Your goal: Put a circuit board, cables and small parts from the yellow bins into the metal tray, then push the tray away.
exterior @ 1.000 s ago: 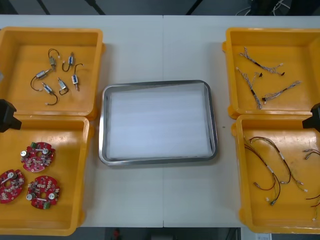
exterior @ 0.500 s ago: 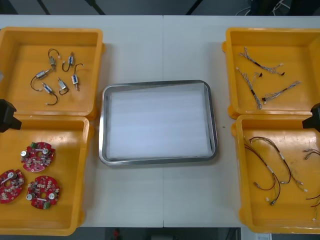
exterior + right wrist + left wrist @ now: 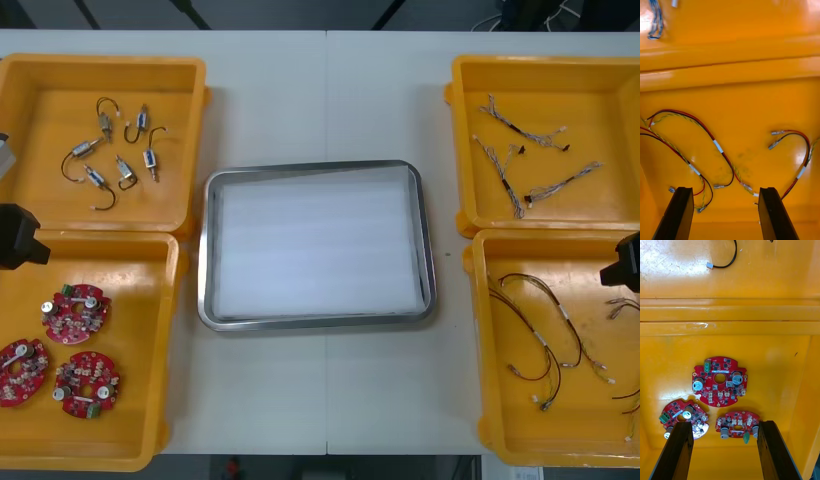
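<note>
Three round red circuit boards (image 3: 719, 380) lie in the near left yellow bin (image 3: 135, 400). My left gripper (image 3: 724, 450) hangs open above them, and two of the boards sit close to its fingertips. Over the near right yellow bin (image 3: 520, 420), my right gripper (image 3: 724, 213) is open above red and yellow cables (image 3: 718, 146), holding nothing. The metal tray (image 3: 205, 250), white inside, sits bare at the table's middle. In the front view the left arm (image 3: 18, 237) shows at the left edge and the right arm (image 3: 622, 262) at the right edge.
The far left bin (image 3: 60, 80) holds several small metal parts (image 3: 115, 150) with black leads. Twisted blue and white cables (image 3: 520, 150) lie in the far right bin (image 3: 600, 110). Bare table runs between the bins and around the tray.
Both arms have edged a little inward from the table's sides, the left one to the right and the right one to the left. Nothing in the bins or the tray has moved.
</note>
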